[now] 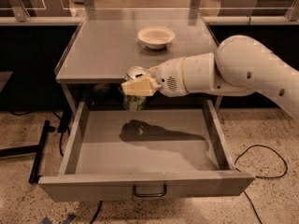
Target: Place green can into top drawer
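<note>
— Item one, on the bench (103, 50)?
— White bowl (156, 36), upright, rear centre, well behind the claw (135, 86) at the front edge.
— Floor (271, 199)?
— Speckled. Black cable (261, 158) on the right; dark bar (39, 151) on the left.
</note>
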You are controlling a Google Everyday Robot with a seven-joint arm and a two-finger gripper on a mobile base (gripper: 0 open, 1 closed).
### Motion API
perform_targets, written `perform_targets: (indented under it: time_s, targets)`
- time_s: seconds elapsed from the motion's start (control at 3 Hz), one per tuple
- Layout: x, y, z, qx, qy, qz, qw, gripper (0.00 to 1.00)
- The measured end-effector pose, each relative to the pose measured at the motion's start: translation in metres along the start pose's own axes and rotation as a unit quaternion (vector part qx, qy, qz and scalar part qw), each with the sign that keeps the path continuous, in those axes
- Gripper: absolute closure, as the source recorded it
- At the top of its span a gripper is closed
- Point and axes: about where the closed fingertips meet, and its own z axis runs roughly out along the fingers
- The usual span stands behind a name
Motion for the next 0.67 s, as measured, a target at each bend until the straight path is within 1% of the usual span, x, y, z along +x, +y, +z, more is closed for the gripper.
perform_targets:
  time_s: [0.33,0.67]
  targets:
    - [0.042,-0.006,0.001,-0.002,0.029,0.002,0.9996,1.0]
    - [0.083,-0.025,0.032,0.017,0.054,0.018,0.9982,1.0]
